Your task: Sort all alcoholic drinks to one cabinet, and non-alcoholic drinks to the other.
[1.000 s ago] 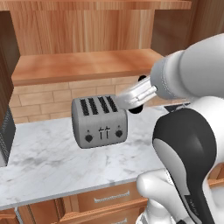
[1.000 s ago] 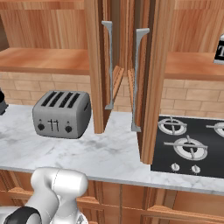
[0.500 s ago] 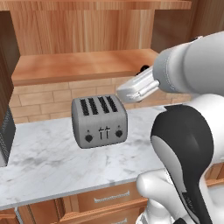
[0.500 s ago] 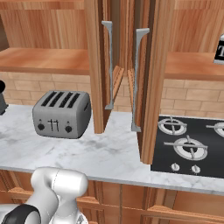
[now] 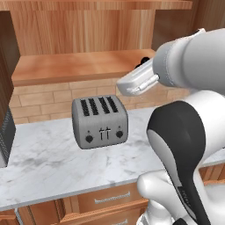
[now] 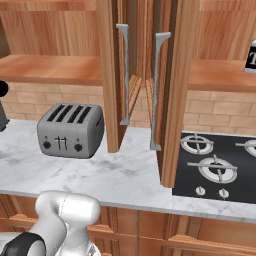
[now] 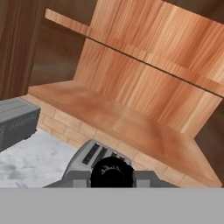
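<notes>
My jaws (image 7: 111, 178) look clamped on the small black bottle (image 7: 111, 169). In the hand view I see its round dark top right between my two tips, so I think I am holding it. This bottle has no alcohol in it, so it needs a cabinet of its own. I am holding it up high, above the toaster (image 5: 100, 121) and well off the table (image 5: 39, 162). That way it will not bump into anything. It is near the front edge of the shelf (image 5: 79, 66) in the left cabinet (image 7: 144, 65), and my hand points into that cabinet. The shelf is bare wood, so there is lots of room to put the bottle down. Far to the right, the square bottle with the white T (image 6: 251, 57) stands on the shelf of the right cabinet (image 6: 220, 75), above the stove (image 6: 215, 165). That one is a grown-up drink, so I think the right cabinet is for those and the left one is for mine. The two doors (image 6: 112, 75) between the cabinets hang open, so I can reach both shelves. Next I should move the bottle over the shelf, go down slowly, and keep it standing straight so it does not tip.
</notes>
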